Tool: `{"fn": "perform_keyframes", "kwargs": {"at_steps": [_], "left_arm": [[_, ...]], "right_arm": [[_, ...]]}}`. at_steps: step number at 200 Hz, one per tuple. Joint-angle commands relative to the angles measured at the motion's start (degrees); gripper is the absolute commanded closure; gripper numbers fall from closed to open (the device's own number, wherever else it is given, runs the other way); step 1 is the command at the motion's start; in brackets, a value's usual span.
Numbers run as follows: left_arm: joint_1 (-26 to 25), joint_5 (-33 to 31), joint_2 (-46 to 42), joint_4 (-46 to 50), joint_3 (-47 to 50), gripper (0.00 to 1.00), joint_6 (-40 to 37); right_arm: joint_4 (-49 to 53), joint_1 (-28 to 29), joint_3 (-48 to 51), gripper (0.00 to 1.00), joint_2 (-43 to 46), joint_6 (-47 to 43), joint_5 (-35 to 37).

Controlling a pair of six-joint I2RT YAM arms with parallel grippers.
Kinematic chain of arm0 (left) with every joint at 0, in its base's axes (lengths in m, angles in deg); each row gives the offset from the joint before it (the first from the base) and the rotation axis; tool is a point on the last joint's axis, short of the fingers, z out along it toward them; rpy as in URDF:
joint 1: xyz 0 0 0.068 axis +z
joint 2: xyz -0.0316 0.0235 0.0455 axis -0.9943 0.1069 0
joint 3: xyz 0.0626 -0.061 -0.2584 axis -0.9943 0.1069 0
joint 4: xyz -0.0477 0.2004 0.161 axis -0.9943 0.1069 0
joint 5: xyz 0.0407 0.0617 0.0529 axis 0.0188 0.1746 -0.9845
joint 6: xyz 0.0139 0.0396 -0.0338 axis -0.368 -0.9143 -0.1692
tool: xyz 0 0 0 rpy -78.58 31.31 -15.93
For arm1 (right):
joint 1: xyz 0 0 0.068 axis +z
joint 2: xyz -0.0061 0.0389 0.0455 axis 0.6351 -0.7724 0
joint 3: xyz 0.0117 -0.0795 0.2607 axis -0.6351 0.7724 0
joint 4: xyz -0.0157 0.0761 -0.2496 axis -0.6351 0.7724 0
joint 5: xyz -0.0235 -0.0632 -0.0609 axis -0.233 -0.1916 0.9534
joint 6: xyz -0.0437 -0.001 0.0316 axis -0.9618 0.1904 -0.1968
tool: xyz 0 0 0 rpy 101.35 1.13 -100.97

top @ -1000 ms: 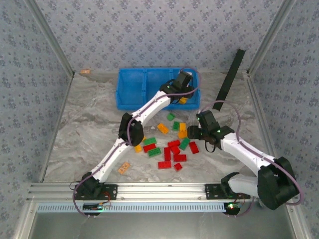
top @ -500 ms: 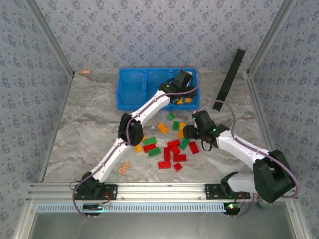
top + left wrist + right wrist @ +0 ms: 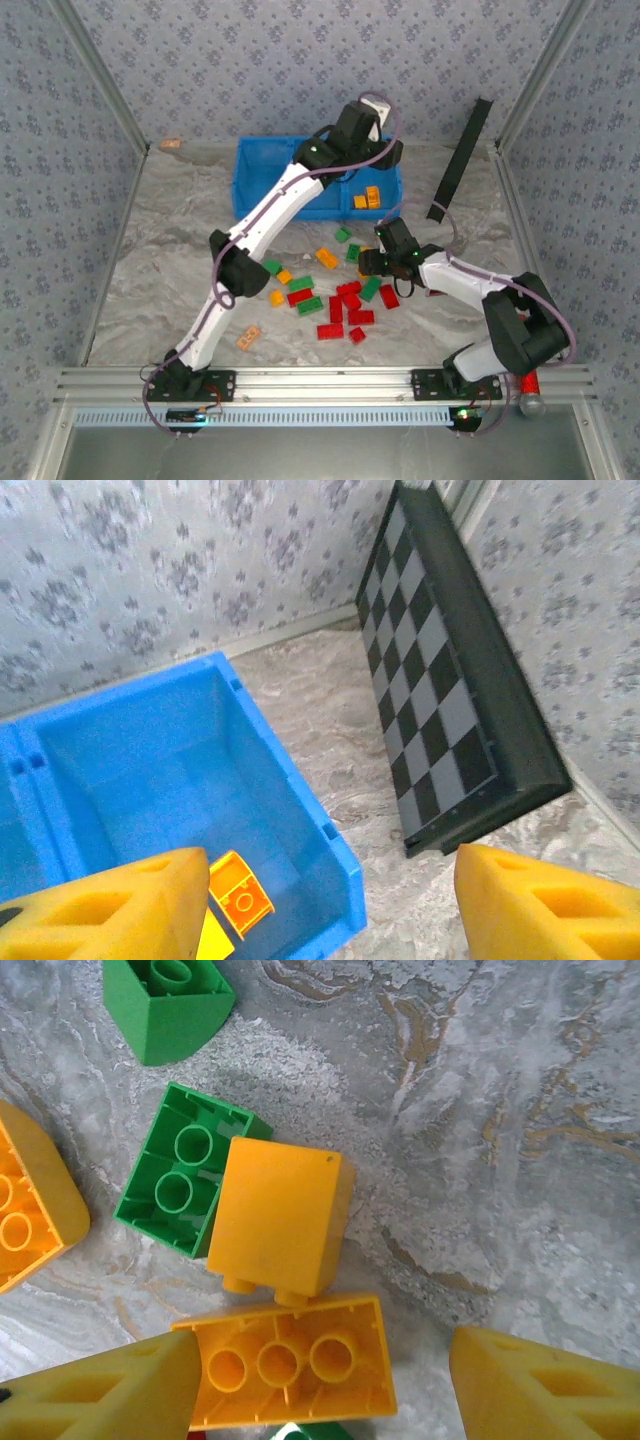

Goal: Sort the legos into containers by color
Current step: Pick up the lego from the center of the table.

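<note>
Red, green and orange legos (image 3: 345, 300) lie scattered on the marble table between the arms. The containers are three compartments of a blue bin (image 3: 262, 185) at the back. Its right compartment holds orange bricks (image 3: 367, 198), and one orange brick (image 3: 240, 900) lies on its floor. My left gripper (image 3: 330, 910) hangs open over that compartment's right rim, holding nothing. My right gripper (image 3: 320, 1385) is open low over the pile. Between its fingers lies an upside-down orange brick (image 3: 290, 1360), beside the left finger and apart from the right one. A second orange brick (image 3: 280, 1215) and a green brick (image 3: 185, 1180) lie just beyond.
A black chequered board (image 3: 450, 680) leans against the right wall beside the bin (image 3: 300, 800). A pale peach flat piece (image 3: 248, 337) lies front left, and a red cylinder (image 3: 530, 385) sits by the right arm's base. Bare marble lies left of the pile.
My left gripper opened over the right compartment, let an orange brick drop in, and rose toward the back. My right gripper moved left over the orange bricks.
</note>
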Motion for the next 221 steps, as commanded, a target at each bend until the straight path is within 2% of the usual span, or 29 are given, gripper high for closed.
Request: {"fn": "perform_keyframes", "kwargs": {"at_steps": [1,93,138,198,221], "left_arm": [[0.1,0.3,-5.1,2.7,4.1,0.34,-3.4],[0.1,-1.9,-16.6,1.4,19.4,0.33,-7.0],[0.5,-2.3,-20.1,-0.8,25.0,0.32,-7.1],[0.7,-2.2,-21.7,0.1,27.4,0.32,-7.3],[0.9,-3.5,-25.1,0.5,31.8,0.32,-8.0]], "right_arm": [[-2.4,0.5,-2.3,0.31,-2.1,0.4,-0.8],[-4.6,0.6,-6.9,0.35,-11.9,-0.7,-0.8],[-4.3,0.5,-7.6,0.40,-12.4,-1.6,-0.9],[-2.8,-0.7,-8.8,0.59,-13.1,-3.0,-1.0],[-1.4,-1.1,-9.6,0.64,-12.6,-4.1,-0.8]]}}
